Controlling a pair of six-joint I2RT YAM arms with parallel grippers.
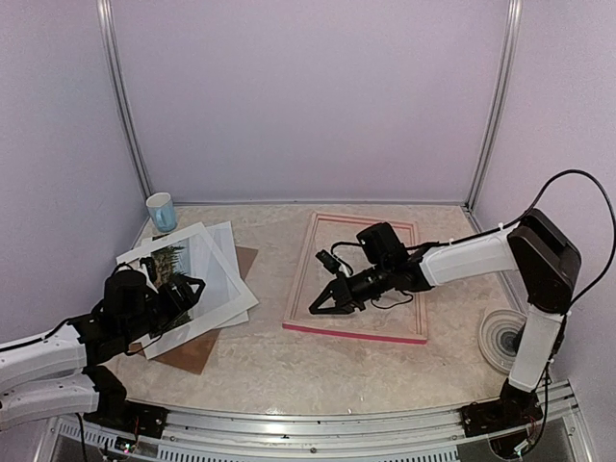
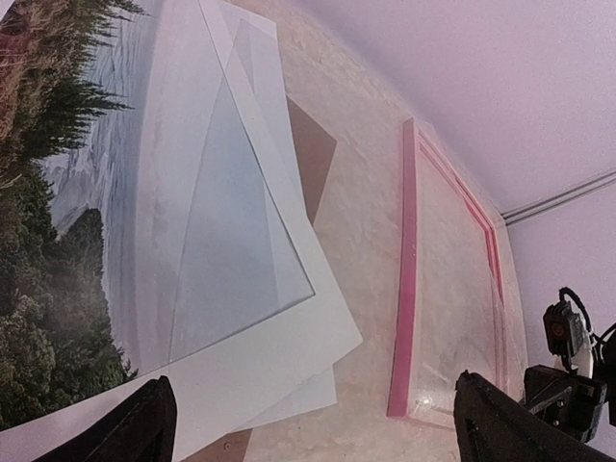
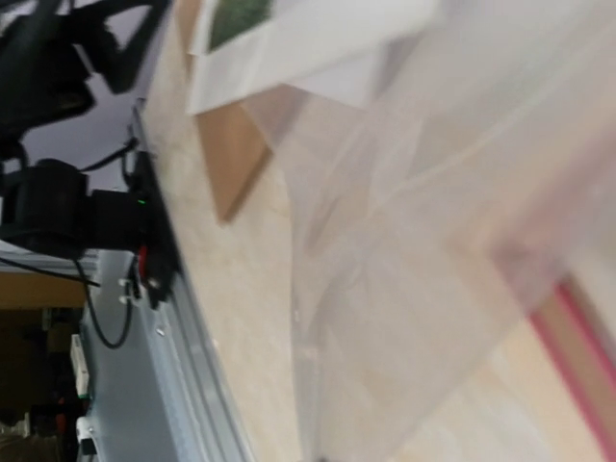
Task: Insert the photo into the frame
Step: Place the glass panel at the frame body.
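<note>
One photo (image 1: 166, 262) beneath left hand (image 1: 188, 298) | frame (image 1: 356, 332) beneath right hand (image 1: 322, 303)

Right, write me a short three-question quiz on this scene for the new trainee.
1. True or false: the photo already lies inside the frame.
2. Which one stands open? A) the left end effector B) the right end effector C) neither
3. Name the thing standing near the back left corner of the table.
Key: 1 false, the photo lies off to the left of the frame. 2 A. 3 a pale blue cup.
</note>
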